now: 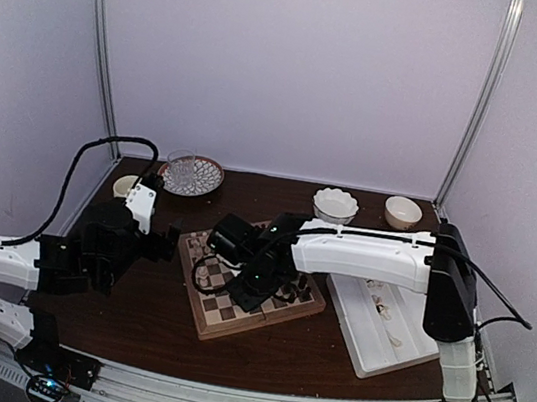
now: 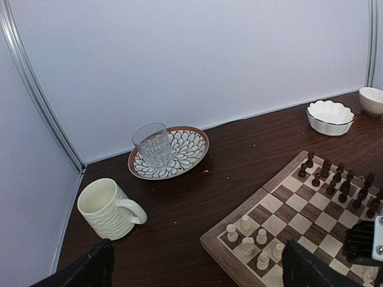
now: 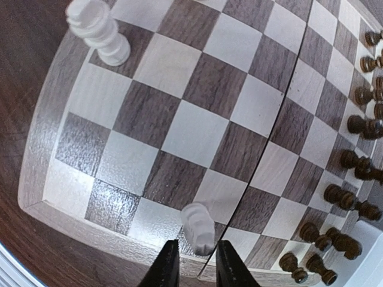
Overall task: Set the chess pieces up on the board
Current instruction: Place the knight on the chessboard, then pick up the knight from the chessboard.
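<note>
Right gripper (image 3: 197,246) is down at the near edge row of the board (image 3: 197,84). Its fingers are a sliver apart with one white piece (image 3: 198,226) between the tips, and I can't tell whether it's pinched or already free. Left gripper (image 2: 197,245) hangs off the board's left side, spread wide, holding nothing.

Progress, my read: the white side is maybe half done.
- **On the board:** six white pieces (image 2: 248,246) are clustered in one corner. There's one more (image 3: 99,33) further along that edge, plus the one at the gripper (some of these may overlap between views).
- **Right side of the board:** the dark pieces (image 2: 335,178) fill two rows, too crowded to count.
- **Right of the board:** the white tray (image 1: 367,355) has maybe three pale bits left, too small to be sure.
- **Beyond the board:** one mug (image 2: 108,209), one plate (image 2: 185,149) with one glass (image 2: 152,143), and two little bowls (image 2: 329,116).
</note>
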`<state>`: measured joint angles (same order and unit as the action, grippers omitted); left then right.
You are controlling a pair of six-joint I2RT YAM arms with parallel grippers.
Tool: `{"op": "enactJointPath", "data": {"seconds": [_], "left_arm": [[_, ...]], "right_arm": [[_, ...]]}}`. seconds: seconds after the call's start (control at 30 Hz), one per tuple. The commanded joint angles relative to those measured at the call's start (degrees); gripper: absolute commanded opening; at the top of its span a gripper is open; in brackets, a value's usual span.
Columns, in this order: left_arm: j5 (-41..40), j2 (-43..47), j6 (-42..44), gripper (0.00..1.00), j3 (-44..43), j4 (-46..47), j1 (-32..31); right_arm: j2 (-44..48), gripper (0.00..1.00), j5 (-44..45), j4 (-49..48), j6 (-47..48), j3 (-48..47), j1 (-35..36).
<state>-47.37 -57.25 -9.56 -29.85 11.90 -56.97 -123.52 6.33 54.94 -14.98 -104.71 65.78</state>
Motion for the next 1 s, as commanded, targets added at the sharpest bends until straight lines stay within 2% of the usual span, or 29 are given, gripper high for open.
{"op": "enactJointPath", "data": {"seconds": [0.0,0.07,0.1,0.2,0.3,0.43,0.57,0.7,0.8,0.9,0.97], "left_arm": [[-0.7,-0.7,-1.2,0.98,-2.1,-0.2,0.3],[-0.7,-0.7,-1.3,0.98,-2.1,-0.4,0.3],[-0.8,-0.6,-1.6,0.98,-2.2,-0.6,0.3],[-0.3,0.0,-2.6,0.97,-2.3,-1.6,0.3],[2.0,0.7,-3.2,0.97,-2.5,-3.2,0.3],[6.5,-0.2,-4.1,0.98,-4.7,-6.7,0.3],[8.2,-4.0,-5.6,0.98,-9.1,-12.3,0.3],[16.6,-8.2,-3.5,0.97,-13.3,-16.7,0.3],[24.8,-12.5,-3.1,0.97,-18.9,-23.6,0.2],[32.8,-17.6,-0.9,0.94,-23.8,-27.8,-0.2],[38.6,-20.1,0.9,0.92,-25.8,-29.1,-0.5]], "right_arm": [[-0.9,0.34,0.7,0.2,0.2,-1.5,0.3],[-0.1,0.45,1.0,-1.5,0.4,-0.7,0.3],[0.3,0.47,1.0,-2.0,0.5,-0.5,0.2],[1.8,0.47,1.7,-2.9,0.2,0.0,0.3],[6.5,0.47,1.7,-7.0,0.8,4.3,0.3],[18.7,0.5,1.0,-17.0,3.4,14.5,0.2],[28.7,0.52,7.8,-23.7,5.2,24.0,-0.6],[36.5,0.52,14.9,-31.7,7.1,34.9,-4.7],[40.9,0.52,19.6,-42.8,6.3,47.1,-9.4],[44.0,0.52,17.9,-52.5,2.0,55.3,-14.3],[45.3,0.52,19.3,-54.3,0.4,57.7,-16.3]]}}
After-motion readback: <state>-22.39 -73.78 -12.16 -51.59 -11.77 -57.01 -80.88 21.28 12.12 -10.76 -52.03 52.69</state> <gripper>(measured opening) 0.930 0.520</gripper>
